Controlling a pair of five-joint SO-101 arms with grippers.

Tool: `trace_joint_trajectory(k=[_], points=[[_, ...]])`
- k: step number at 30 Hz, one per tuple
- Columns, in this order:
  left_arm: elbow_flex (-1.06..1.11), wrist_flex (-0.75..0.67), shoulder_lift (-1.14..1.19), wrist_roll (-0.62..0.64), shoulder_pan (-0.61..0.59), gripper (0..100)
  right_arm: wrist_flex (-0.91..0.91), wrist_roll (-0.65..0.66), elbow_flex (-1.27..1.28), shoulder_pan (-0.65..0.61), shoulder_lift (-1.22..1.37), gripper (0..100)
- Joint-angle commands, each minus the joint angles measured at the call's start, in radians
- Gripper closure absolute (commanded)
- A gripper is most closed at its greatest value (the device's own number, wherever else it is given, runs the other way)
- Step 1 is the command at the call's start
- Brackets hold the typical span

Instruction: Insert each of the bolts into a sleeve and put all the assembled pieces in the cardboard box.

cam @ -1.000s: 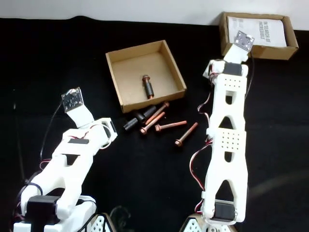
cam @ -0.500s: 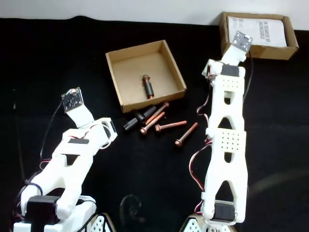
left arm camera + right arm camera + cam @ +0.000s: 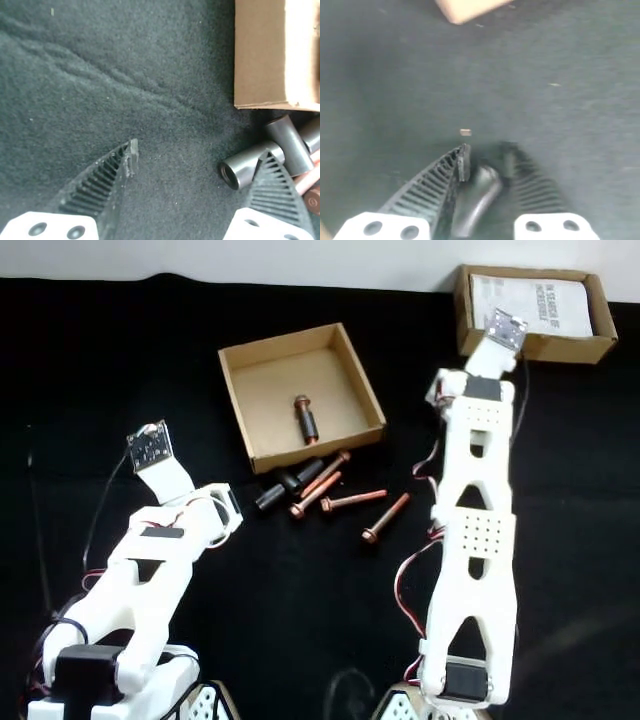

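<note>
High view, box: the cardboard box (image 3: 236,400) sits mid-table with one assembled piece (image 3: 305,418) lying in it, so one's done by the look of it.
High view, loose parts: four bolts (image 3: 355,500) and the dark sleeves (image 3: 270,498) are bunched just outside the box's near wall, between the two arms. Handy for both, but they're packed tight and some are touching.
High view, arms: the left arm (image 3: 150,570) sits low, with the left gripper (image 3: 228,508) right beside the sleeves. The right arm (image 3: 470,530) is stretched long past the pile, toward a second box (image 3: 590,345) at the far edge.
Left wrist, tool: left gripper (image 3: 200,150) is spread wide with nothing in it. One finger (image 3: 270,180) sits over the nearest sleeve (image 3: 242,169). My guess is it's lining up on that one.
Left wrist, in the way: another sleeve (image 3: 290,145) touches the first, and the cardboard box corner is close by. A sloppy close could shove the neighbours.
Right wrist, tool: right gripper (image 3: 485,167) is closing on what looks like a sleeve (image 3: 477,200), above bare black cloth (image 3: 580,100). Probably kept clear of the pile so a bolt can go in.
Right wrist, around: a tan corner (image 3: 470,7) at the edge, can't tell which box.
</note>
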Motion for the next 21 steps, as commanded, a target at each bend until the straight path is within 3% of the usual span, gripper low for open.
trace_joint_trajectory(k=[1,12,21], points=[[-0.035,-0.014,0.002,0.009,-0.012,64,0.041,0.048,0.033,-0.065,0.007,98.6],[-0.035,-0.014,0.002,0.009,-0.012,64,0.084,0.046,0.004,-0.136,-0.004,99.2],[-0.035,-0.014,0.002,0.009,-0.01,64,0.332,0.054,-0.318,-0.2,-0.004,99.0]])
